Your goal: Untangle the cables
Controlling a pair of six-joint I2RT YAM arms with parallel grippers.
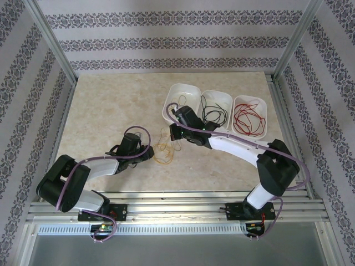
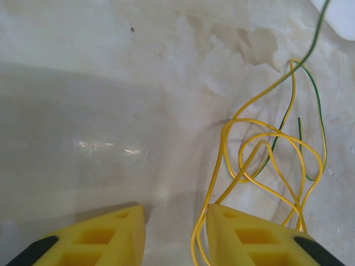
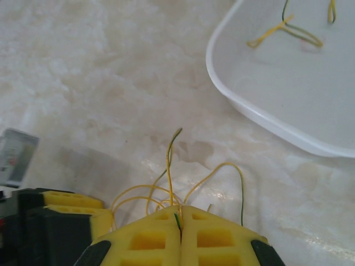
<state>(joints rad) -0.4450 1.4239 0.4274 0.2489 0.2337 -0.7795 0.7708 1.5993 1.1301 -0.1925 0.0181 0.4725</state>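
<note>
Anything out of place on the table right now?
Yes: a green wire threads through the yellow cable loops on the table and trails toward the left white bin. The right gripper pinches a strand there.

Left arm (image 1: 83, 172): elbow folded back to the near left, forearm low over the table, reaching right toward the middle. Left gripper (image 2: 176, 213): yellow fingers (image 2: 111, 235) stand apart with a clear gap, tips pointing down close to the surface.

Right arm (image 1: 238, 145): elbow raised at the near right, white forearm stretched left and away. Right gripper (image 3: 180, 209): fingers pressed together, seam closed, a thin yellow-green cable (image 3: 169, 166) pinched at the tips. The two grippers sit near each other, not touching.
</note>
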